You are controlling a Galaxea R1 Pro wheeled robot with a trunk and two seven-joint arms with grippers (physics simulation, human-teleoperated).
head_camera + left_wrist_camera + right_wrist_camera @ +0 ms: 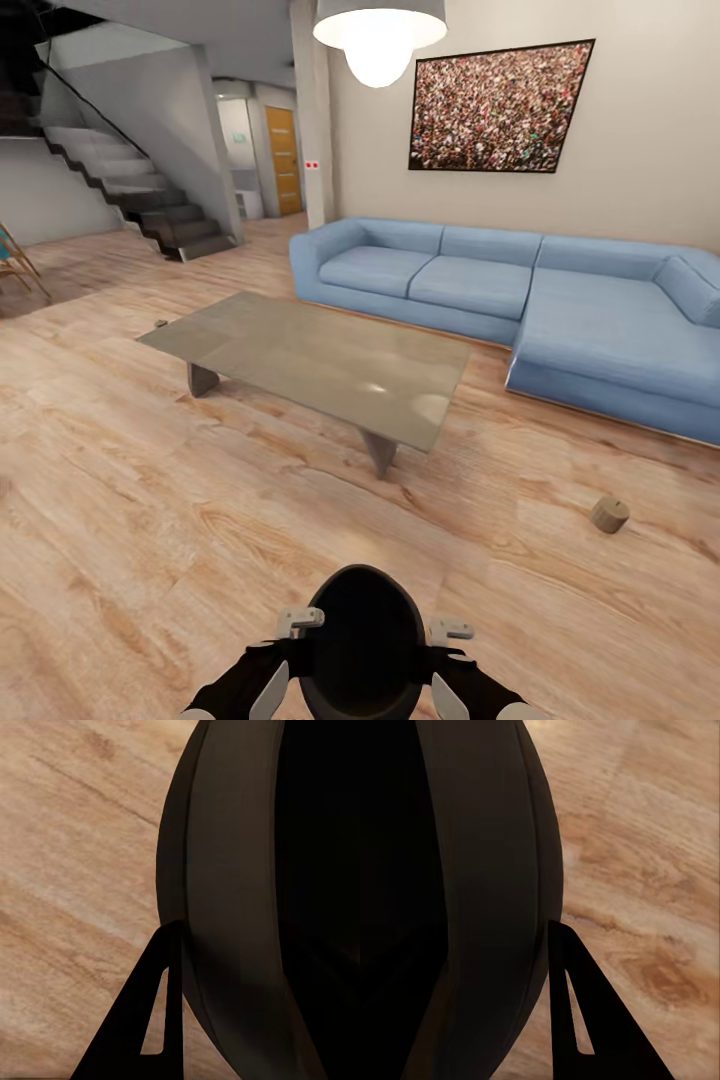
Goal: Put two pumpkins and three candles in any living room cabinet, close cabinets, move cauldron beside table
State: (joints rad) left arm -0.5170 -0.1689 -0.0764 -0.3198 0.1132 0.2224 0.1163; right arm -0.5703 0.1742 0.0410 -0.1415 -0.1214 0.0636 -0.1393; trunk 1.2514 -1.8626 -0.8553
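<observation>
Both grippers, left gripper (262, 668) and right gripper (462, 668), clamp the black cauldron (362, 640) between them above the wooden floor (150, 520), near the table (310, 360).

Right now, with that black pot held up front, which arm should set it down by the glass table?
Neither alone: the cauldron sits between the left tool and right tool, one on each side. The table lies straight ahead, so both should lower it together.
</observation>
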